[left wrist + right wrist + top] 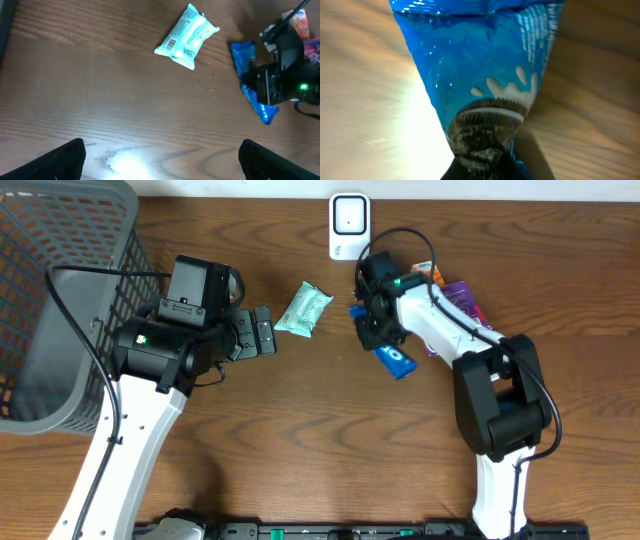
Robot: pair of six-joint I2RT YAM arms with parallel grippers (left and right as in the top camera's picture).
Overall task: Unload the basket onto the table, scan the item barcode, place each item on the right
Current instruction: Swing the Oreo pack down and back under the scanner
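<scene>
**A:** How far along was the scan?

**B:** Barely begun, by my judgement. The right gripper (372,332) was clamped shut on the blue biscuit packet (397,361), the wrapper bunched to a pinch between its fingers; the grasp looked made, and nothing beyond it.

**A:** And where did the packet lie?

**B:** Right of centre on the table (300,440), below the white scanner (348,225) that stood at the far edge; near it, but apart from it. Whether the packet was off the wood I could not tell; no barcode showed on the face the wrist camera saw.

**A:** The other arm?

**B:** The left gripper (262,335) was spread wide and held nothing. It hung over bare wood, just beside a mint-green packet (303,310) that lay flat with its barcode upward.

**A:** So what was left?

**B:** Nearly all of it, I'd say: carrying the blue packet up to the scanner, turning its code toward the window, and getting the read. A purple packet (465,300) lay behind the right arm, and a grey basket (60,300) stood at the far left; neither was being touched.
</scene>
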